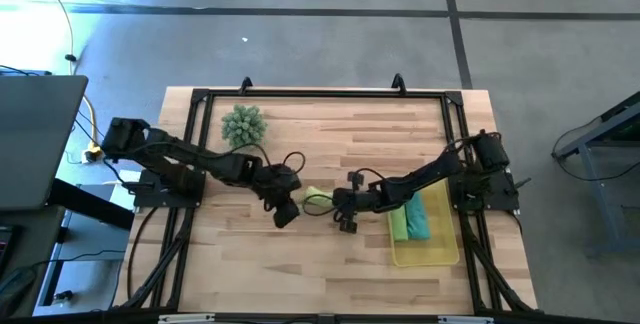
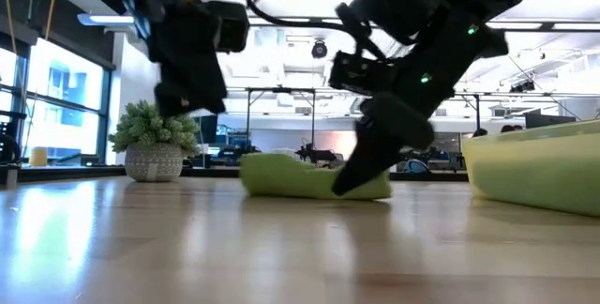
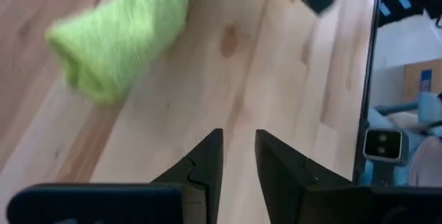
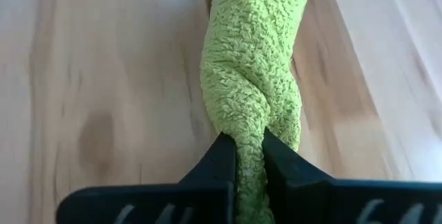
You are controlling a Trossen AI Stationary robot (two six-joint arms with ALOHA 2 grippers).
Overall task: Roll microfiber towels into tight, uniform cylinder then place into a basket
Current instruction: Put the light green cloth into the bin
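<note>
A lime green towel [image 1: 316, 202], rolled into a loose twisted cylinder, lies on the wooden table between my two grippers; it also shows in the low view [image 2: 291, 176] and the right wrist view [image 4: 252, 58]. My right gripper [image 1: 345, 214] is shut on its right end. My left gripper [image 1: 283, 212] hovers above the table just left of the towel, empty, with only a narrow gap between its fingers [image 3: 239, 144]. The yellow basket [image 1: 425, 256] stands at the right and holds a lime green roll [image 1: 401, 224] and a teal roll [image 1: 420, 219]. My right gripper pinches the rolled towel's right end [image 4: 250, 131] between its two fingers. The fingers slant down from the table's right and point along the roll. The roll lies on the table and stretches away from the fingertips toward the left, twisted.
A spiky green plant in a pot [image 1: 243, 124] stands at the far left of the table. The basket's wall [image 2: 534, 168] rises at the right in the low view. Bare wood lies along the table's near side [image 1: 300, 274].
</note>
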